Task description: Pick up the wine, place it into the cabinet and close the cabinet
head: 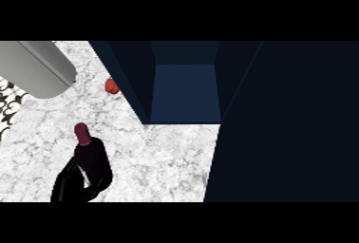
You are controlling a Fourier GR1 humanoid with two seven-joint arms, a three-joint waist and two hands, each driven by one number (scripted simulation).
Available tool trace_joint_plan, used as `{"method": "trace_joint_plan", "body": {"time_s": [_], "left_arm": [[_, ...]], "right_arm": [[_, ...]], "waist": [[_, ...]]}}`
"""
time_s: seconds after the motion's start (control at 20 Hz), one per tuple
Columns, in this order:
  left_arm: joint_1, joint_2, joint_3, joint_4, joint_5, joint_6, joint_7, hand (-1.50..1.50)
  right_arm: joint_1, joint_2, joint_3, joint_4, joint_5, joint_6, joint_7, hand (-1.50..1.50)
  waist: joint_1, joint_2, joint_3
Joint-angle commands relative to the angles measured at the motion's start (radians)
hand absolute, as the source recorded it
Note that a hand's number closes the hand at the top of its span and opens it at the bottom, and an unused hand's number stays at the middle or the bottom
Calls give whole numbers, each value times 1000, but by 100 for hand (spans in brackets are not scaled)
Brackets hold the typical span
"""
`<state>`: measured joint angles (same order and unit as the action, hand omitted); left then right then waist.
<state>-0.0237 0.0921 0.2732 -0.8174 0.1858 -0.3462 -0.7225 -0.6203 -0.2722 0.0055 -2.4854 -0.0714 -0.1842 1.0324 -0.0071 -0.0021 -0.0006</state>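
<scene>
At seven o'clock, nearest the camera, one black robot hand (70, 186) has its fingers curled round the lower body of the single wine bottle (91, 159), whose reddish neck points toward twelve. Which arm it belongs to I cannot tell; no second hand shows. The bottle stands over the marble tabletop (161, 156). Going farther, the one dark cabinet (184, 92) is open at one o'clock, its door (288, 123) swung out at three. The risk, as I judge it: the bottle could strike the cabinet's near wall on entry. One small red object (111, 86) lies at eleven, beside one grey appliance (38, 66).
</scene>
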Motion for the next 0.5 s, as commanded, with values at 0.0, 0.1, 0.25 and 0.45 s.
{"method": "trace_joint_plan", "body": {"time_s": [0.0,0.1,0.25,0.45], "left_arm": [[-23,31,-38,-15,-70,26,-60,150],[-26,12,-79,5,-160,109,-144,150],[-47,7,-74,19,-173,145,-211,150],[-46,-8,-90,-91,-156,161,-162,150]], "right_arm": [[1,-3,-31,-77,-100,-2,78,-150],[26,13,1,-107,-76,-6,65,-150],[-22,-2,-21,-44,-88,-2,61,-150],[14,-6,-63,-58,-123,9,58,-150]], "waist": [[-1,-1,0],[-7,-1,0],[0,0,0],[3,-1,1]]}}
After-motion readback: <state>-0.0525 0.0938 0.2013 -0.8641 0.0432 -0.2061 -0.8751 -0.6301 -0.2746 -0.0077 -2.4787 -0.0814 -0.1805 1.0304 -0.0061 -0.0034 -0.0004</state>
